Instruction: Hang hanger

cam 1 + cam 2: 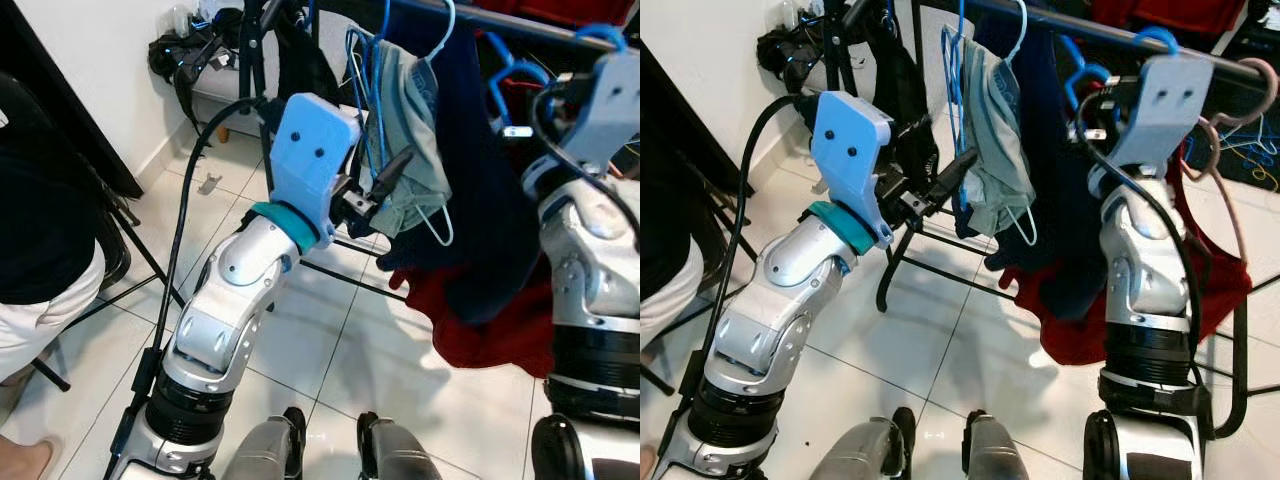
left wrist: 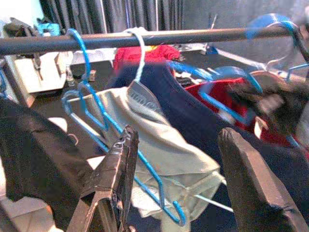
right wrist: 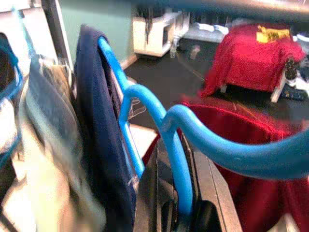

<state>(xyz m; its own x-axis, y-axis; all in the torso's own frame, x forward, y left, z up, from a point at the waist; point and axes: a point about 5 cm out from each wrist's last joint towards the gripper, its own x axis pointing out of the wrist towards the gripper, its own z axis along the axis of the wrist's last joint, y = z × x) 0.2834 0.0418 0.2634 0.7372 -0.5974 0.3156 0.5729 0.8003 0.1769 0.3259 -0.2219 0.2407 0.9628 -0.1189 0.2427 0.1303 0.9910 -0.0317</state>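
A: Head views first. What does the task's hanger look like?

B: The blue hanger point(image 1: 1087, 75) is thick bright plastic. Its hook curls over the rail point(image 1: 1080, 28), and it sits right by the right claw point(image 1: 1110, 95), which is raised to the rail beside the navy garment point(image 1: 1050, 180). I cannot tell from here whether that claw's fingers are apart or together.

A: And counts?

B: Along the rail I make out three garments: a grey-green one point(image 1: 990, 150), the navy one, and a red one point(image 1: 1210, 280) lowest and farthest from the grey-green one. A thin wire hanger point(image 1: 958, 110), also blue, hangs at the grey-green garment. Two silver arms are up. The left claw point(image 1: 958, 180) is below the rail, its tips just beside the grey-green garment. A person's leg in white shorts point(image 1: 40, 310) is well apart from the rail.

A: Left wrist view?

B: The left claw's point(image 2: 169, 183) two fingers stand apart, holding nothing. Between them, nearer the rail point(image 2: 145, 37), a white hanger point(image 2: 96, 121) carries the grey-green garment point(image 2: 159, 145), with the navy garment point(image 2: 193, 111) next along.

A: Right wrist view?

B: The blue hanger's point(image 3: 169, 140) curved neck rises straight out from between the right claw's black fingers point(image 3: 152, 193), which are clamped on it. The navy garment point(image 3: 96, 121) hangs just beside it, under the rail point(image 3: 217, 7).
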